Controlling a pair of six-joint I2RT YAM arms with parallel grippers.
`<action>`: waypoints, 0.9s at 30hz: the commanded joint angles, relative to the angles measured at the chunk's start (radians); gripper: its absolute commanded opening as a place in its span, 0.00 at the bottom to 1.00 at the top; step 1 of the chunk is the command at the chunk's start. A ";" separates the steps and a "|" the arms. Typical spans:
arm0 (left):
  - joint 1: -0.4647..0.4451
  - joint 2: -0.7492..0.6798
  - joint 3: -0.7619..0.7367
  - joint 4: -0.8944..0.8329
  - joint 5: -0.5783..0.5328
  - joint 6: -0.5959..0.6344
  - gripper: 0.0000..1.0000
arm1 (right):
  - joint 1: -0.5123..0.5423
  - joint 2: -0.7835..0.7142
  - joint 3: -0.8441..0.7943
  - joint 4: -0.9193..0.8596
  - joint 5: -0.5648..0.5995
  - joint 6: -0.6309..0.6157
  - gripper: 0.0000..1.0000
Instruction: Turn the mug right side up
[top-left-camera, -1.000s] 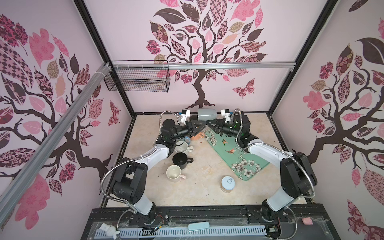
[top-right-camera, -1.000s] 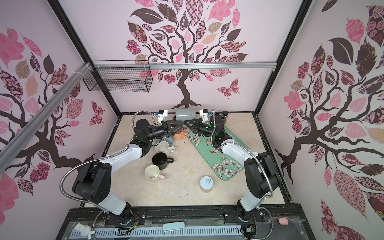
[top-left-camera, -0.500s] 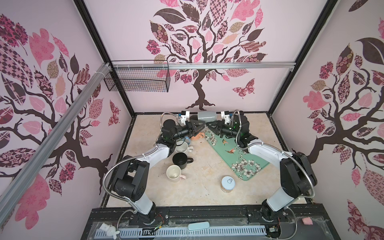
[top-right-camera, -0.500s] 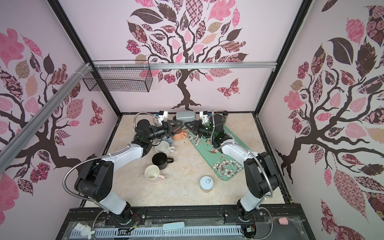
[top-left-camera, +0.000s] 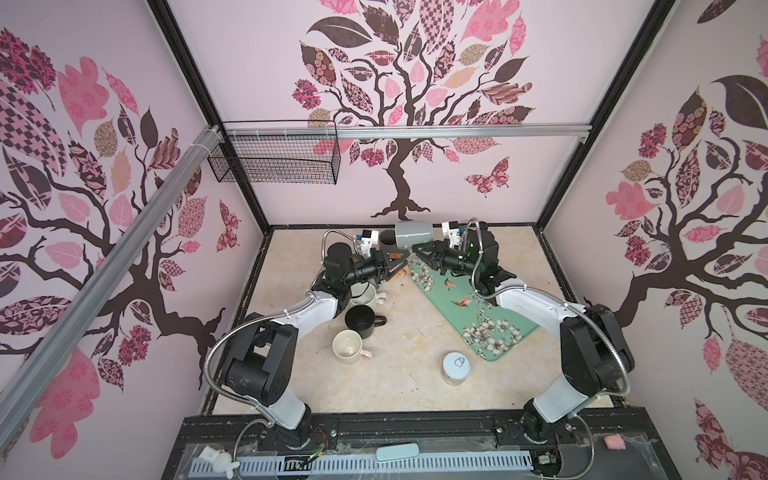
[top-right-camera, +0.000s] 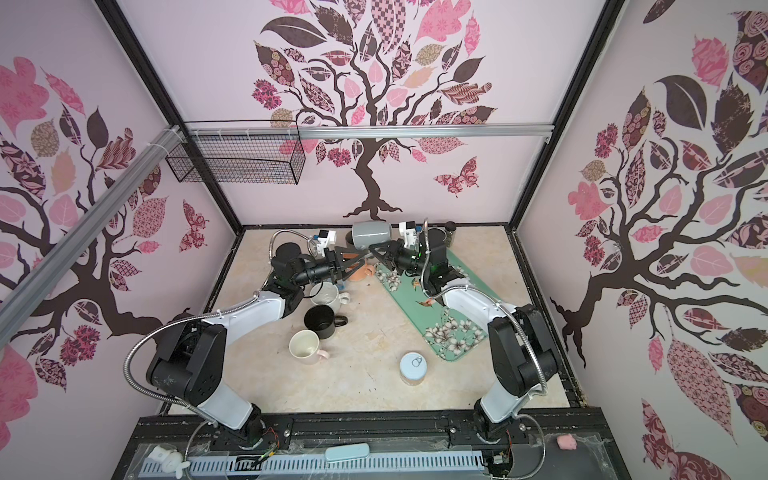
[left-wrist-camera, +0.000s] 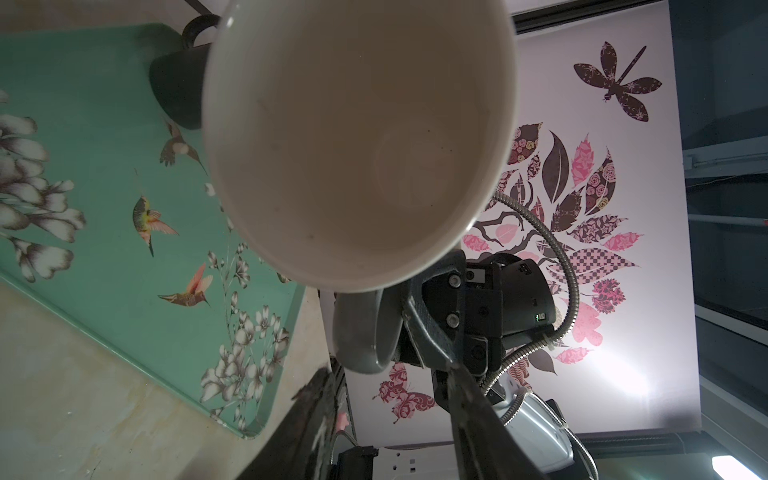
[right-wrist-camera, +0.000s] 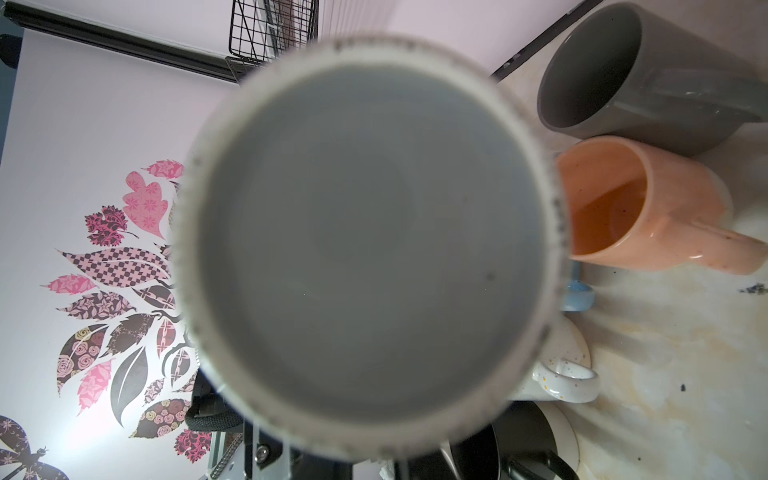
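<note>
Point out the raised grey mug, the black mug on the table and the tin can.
grey mug (top-left-camera: 415, 235): in a top view, on its outer side wall.
black mug (top-left-camera: 360, 318): in a top view, inside its open mouth.
tin can (top-left-camera: 457, 364): in a top view, on its lid.

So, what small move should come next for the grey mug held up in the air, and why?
Probably the right gripper, shut on the handle, should roll its wrist to tip the grey ceramic mug mouth-up. The mug hangs on its side in the air, with its mouth toward the open left gripper.
</note>
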 joint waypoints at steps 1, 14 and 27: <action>0.004 0.038 0.038 0.072 -0.007 -0.058 0.47 | 0.004 -0.018 0.057 0.111 -0.029 0.005 0.00; -0.003 0.163 0.122 0.279 -0.036 -0.247 0.21 | 0.004 -0.009 0.016 0.174 -0.050 0.060 0.00; -0.075 0.126 0.143 -0.177 -0.057 0.037 0.00 | -0.110 -0.083 -0.077 -0.170 -0.037 -0.165 0.36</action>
